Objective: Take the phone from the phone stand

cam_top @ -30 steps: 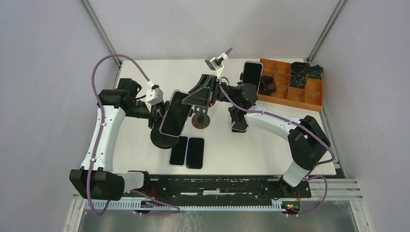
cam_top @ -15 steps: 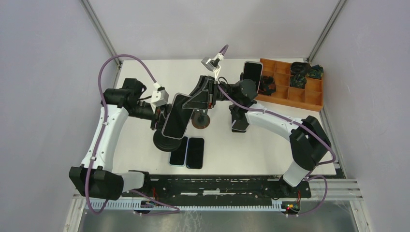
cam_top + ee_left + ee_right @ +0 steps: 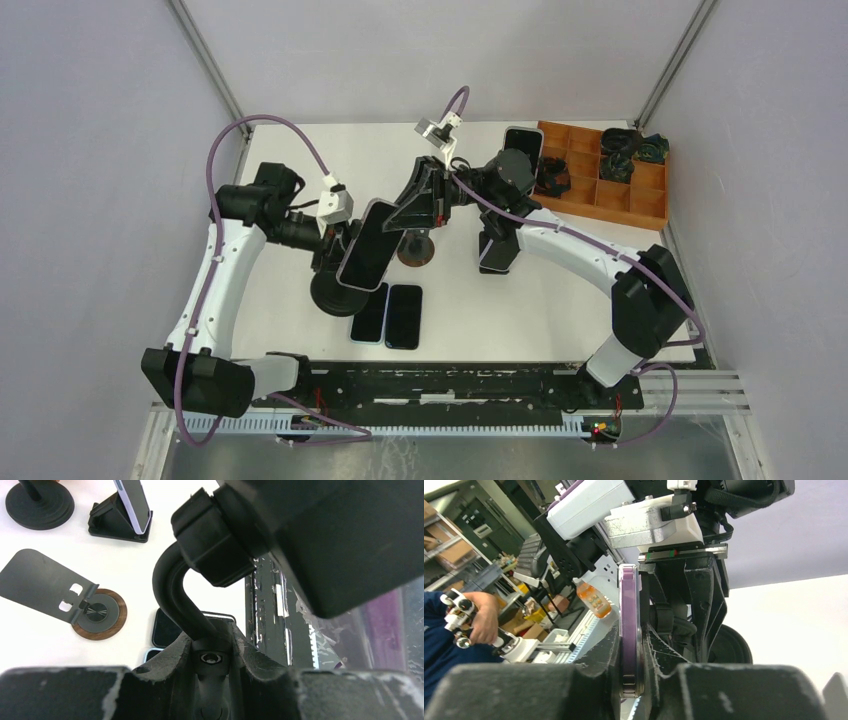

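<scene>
Left end effector (image 3: 212, 652) clamps the black gooseneck phone stand (image 3: 170, 587) at its stem — right end effector (image 3: 630, 650) pinches the purple-edged phone (image 3: 628, 600).

Top view: stand (image 3: 335, 292) neck hidden under phone (image 3: 366, 245). Phone's upper part held between right jaws. Tray (image 3: 600, 214) contents too small to identify.

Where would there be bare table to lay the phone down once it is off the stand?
Best is the near-right table, between the two flat phones and the right edge. The far-left corner is also bare. The middle is crowded: gooseneck stand, round-based stand and wedge stand sit close together there.
</scene>
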`<state>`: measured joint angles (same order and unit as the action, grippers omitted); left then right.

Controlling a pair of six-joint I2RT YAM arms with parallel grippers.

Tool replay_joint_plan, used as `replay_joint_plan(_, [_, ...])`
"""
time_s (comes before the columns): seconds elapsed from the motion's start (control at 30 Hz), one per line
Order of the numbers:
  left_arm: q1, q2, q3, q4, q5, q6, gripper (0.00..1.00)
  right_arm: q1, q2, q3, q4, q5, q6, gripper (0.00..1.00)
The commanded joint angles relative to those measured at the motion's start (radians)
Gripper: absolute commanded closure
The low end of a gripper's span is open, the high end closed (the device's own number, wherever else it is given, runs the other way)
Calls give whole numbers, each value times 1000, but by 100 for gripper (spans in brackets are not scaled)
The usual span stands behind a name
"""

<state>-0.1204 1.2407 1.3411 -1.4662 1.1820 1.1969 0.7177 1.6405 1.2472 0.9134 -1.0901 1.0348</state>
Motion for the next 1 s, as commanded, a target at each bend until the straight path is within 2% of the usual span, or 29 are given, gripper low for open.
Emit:
replay_joint_plan(0.0, [-18, -37, 13, 0, 95, -37, 98, -5, -28, 44, -74, -30, -101, 89])
replay_joint_plan(0.1, [-27, -36, 3, 0, 88, -24, 98, -10, -14, 49, 50, -19, 0, 99])
replay_joint_plan(0.3, [-45, -65, -31, 0, 22, 56, 98, -76, 28, 69, 391, 75, 328, 100])
replay_joint_plan(0.37, [-63, -83, -55, 0, -18, 99, 98, -102, 19, 61, 460, 115, 378, 100])
replay_joint_plan(0.83, [-144, -124, -153, 0, -117, 172, 98, -147, -64, 41, 394, 202, 293, 100])
replay_joint_plan(0.97, [-147, -124, -156, 0, -139, 172, 98, -150, -112, 22, 314, 217, 206, 100])
